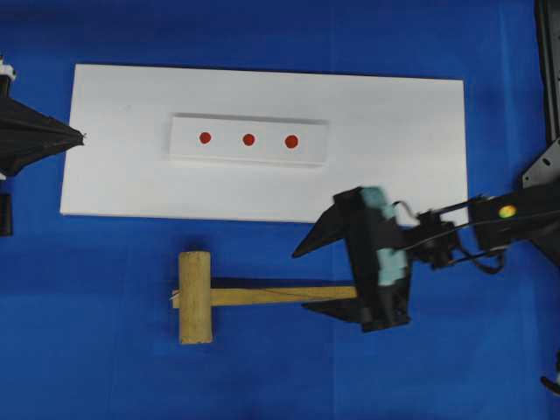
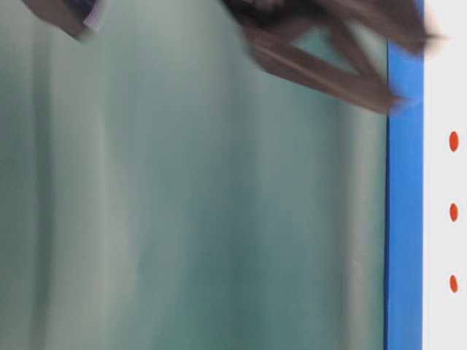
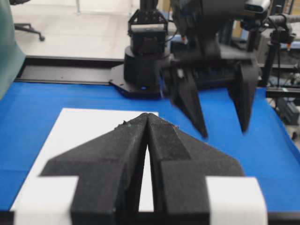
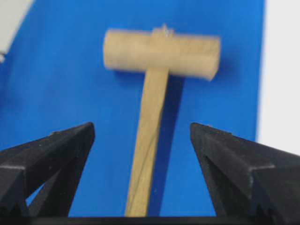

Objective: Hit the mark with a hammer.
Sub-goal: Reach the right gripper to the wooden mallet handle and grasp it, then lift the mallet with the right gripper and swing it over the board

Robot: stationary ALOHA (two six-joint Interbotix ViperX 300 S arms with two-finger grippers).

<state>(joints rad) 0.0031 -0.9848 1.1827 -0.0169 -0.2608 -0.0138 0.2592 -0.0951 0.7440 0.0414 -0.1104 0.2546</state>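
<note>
Overhead exterior view gives us the layout: the hammer [image 1: 229, 297] lies flat on the blue worktop [image 1: 105, 350], just in front of the white board [image 1: 394, 175], its thick head at the left and its flat handle running rightward. Our right claw [image 1: 325, 276] hangs over the free end of that handle with its jaws spread wide, one finger on each side of the wood and neither one visibly touching it. From the right wrist camera we see the same: the handle runs straight away down the middle of the gap, the head lying crosswise at the far end, so the long axis is lined up with the claw's reach. We judge that closing on the handle is the step in hand. Our left claw [image 1: 66, 137] sits pinched tight at the board's left edge, holding nothing, well apart from the hammer. The mark [image 1: 248, 139], the middle red dot on the white block [image 1: 188, 144], lies beyond the hammer, unstruck.
</note>
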